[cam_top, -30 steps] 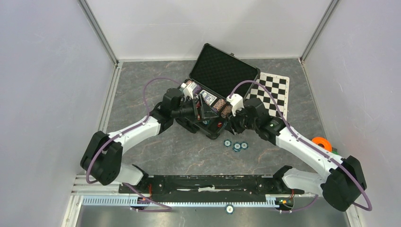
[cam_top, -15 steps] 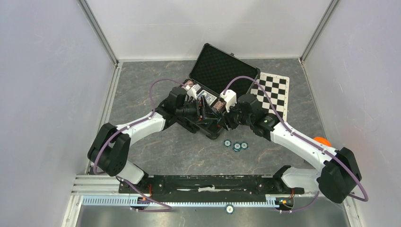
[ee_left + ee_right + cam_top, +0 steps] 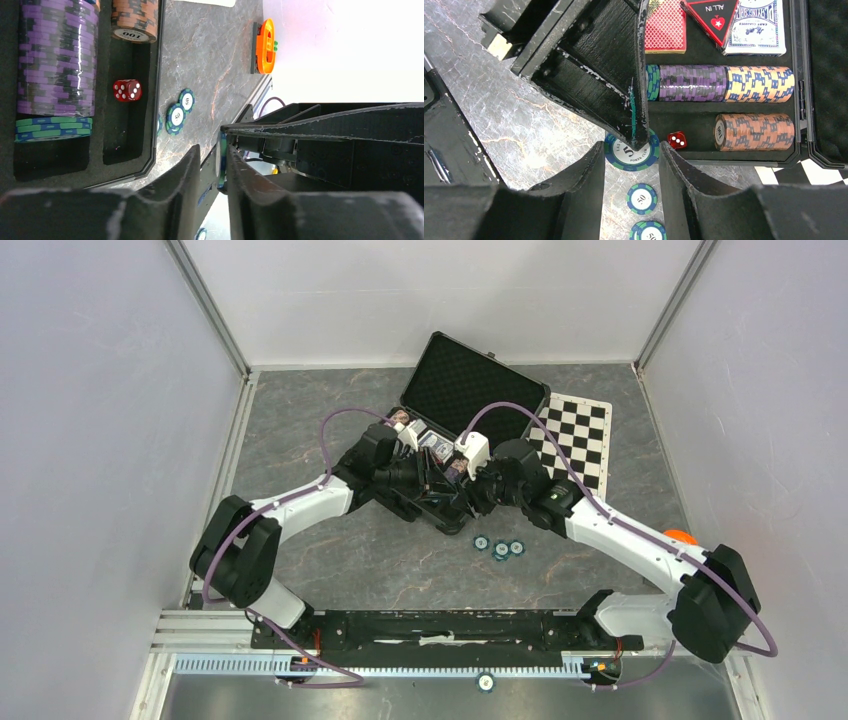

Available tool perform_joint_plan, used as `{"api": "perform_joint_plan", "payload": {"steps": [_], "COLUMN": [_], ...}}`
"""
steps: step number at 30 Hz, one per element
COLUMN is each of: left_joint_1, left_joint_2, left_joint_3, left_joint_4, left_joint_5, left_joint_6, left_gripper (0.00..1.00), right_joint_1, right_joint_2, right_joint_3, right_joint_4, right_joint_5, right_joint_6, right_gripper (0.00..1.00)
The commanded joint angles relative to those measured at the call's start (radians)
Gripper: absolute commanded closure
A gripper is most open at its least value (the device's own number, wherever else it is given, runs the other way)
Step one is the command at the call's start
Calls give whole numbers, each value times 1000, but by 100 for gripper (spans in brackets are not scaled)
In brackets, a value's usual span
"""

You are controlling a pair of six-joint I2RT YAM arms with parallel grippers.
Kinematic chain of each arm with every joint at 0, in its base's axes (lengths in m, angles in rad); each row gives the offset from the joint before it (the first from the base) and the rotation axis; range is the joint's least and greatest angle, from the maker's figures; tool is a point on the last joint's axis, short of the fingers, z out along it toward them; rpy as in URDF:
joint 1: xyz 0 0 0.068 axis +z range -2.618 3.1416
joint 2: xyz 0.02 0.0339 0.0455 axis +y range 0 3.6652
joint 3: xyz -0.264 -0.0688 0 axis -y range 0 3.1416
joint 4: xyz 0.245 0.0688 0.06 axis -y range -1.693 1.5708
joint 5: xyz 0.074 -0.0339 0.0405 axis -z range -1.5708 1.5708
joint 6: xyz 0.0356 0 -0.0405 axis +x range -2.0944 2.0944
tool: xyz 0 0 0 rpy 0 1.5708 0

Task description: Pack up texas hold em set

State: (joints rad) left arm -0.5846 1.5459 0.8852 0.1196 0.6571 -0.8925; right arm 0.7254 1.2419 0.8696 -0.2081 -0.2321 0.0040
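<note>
Contact is obscured overhead. By the near edge of the case, right gripper pinches a teal 50 chip by its rim. Left gripper straddles its faces, jaws slightly apart. Right gripper has advanced leftward.

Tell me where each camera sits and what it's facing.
Top external: above and behind; looks down on the open case; left arm, right arm show.
Left wrist: faces the case's chip rows; left claw shows.
Right wrist: looks down at the case front; right claw shows.
Both wrists share the red die and teal chip.
</note>
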Motion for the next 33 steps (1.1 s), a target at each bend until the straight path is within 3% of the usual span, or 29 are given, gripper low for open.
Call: {"api": "perform_joint_plan", "payload": {"steps": [1,5,8,10,13,19,28,33], "left_joint_1": [-5,-8,-9,-8,-8,-7,-44,-154], "left_joint_2": [13,7,-8,-29,-85,-219,-423,-439], "left_joint_3": [40,29,14,1,-24,-64,-169,-120], "left_joint_4": [11,10,2,0,-32,-155,-179,-316], "left_joint_5": [21,24,16,4,-40,-185,-451,-757], "left_joint_6": [-12,-6,1,3,24,89,39,-33], "left_gripper": [76,98,98,98,98,98,98,98], "right_joint_1": [12,17,25,26,27,27,26,26], "right_joint_2": [6,8,9,4,-24,-140,-402,-511], "right_joint_3": [42,35,25,13,-23,-124,-302,-369], "right_joint_4": [51,73,89,93,104,131,197,182], "right_joint_5": [4,-4,-12,-12,-1,88,455,717], "right_joint_6": [-25,-18,-16,-16,-20,-29,69,139], "right_gripper": [61,61,58,45,33,18,17,18]}}
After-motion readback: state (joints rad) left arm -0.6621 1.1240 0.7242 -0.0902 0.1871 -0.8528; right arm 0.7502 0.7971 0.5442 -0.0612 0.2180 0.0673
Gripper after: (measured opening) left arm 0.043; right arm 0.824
